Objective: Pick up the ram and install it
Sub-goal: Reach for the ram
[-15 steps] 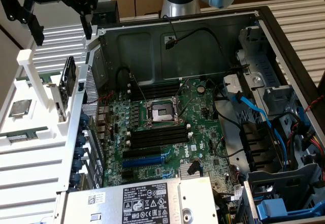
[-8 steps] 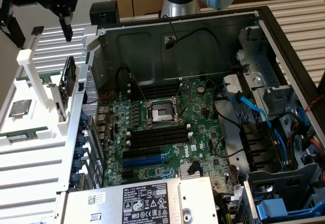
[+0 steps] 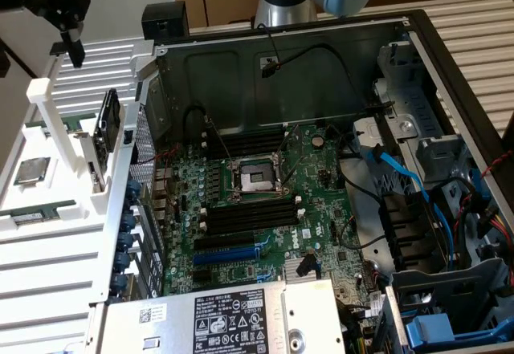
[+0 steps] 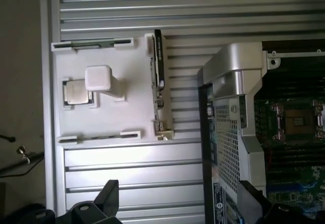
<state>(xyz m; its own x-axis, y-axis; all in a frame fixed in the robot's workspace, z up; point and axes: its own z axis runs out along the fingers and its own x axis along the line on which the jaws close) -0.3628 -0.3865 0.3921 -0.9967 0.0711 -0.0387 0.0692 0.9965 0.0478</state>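
- The end effector is spread wide, its two black fingers well apart with nothing between them; it hangs over the slatted metal tabletop.
- In the exterior view it sits high at the exterior view's left, above the white parts fixture and touching nothing.
- The ram stands on edge in a clip slot along one edge of that fixture, well apart from the end effector.
- A second green strip sits in the slot on the opposite edge.
- Between them lie a square silver processor and a white post; an expansion card stands upright on the fixture's side nearest the computer case.
- Inside the open case, the motherboard shows long black memory slots beside the processor socket.
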